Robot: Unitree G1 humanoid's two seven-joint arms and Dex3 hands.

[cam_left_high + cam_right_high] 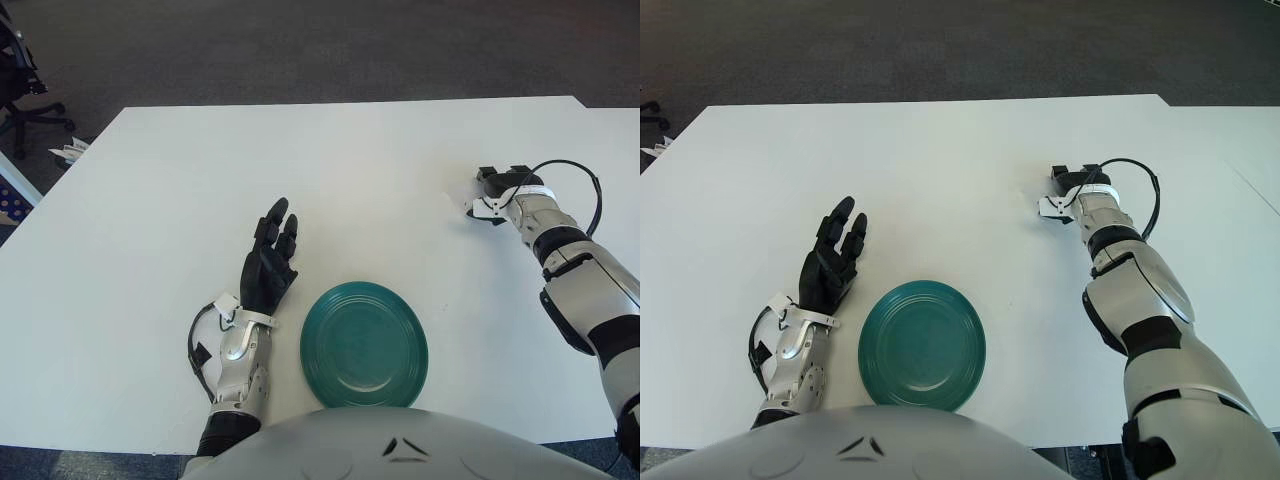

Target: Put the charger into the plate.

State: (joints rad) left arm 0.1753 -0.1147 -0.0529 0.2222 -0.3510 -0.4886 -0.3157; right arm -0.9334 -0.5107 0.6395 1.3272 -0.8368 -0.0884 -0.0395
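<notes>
The round green plate [364,345] lies near the table's front edge, in front of my torso. My left hand [268,262] is just left of the plate, palm turned sideways, fingers stretched flat and holding nothing. My right hand [497,182] is far out on the right side of the table, well beyond the plate, directly over the small white charger. Only a white sliver of the charger [468,204] shows at the hand's left edge; the rest is hidden beneath the hand.
The white table [330,180] ends at a far edge with dark carpet behind it. An office chair [20,95] stands off the far left corner. A black cable [590,195] loops from my right forearm.
</notes>
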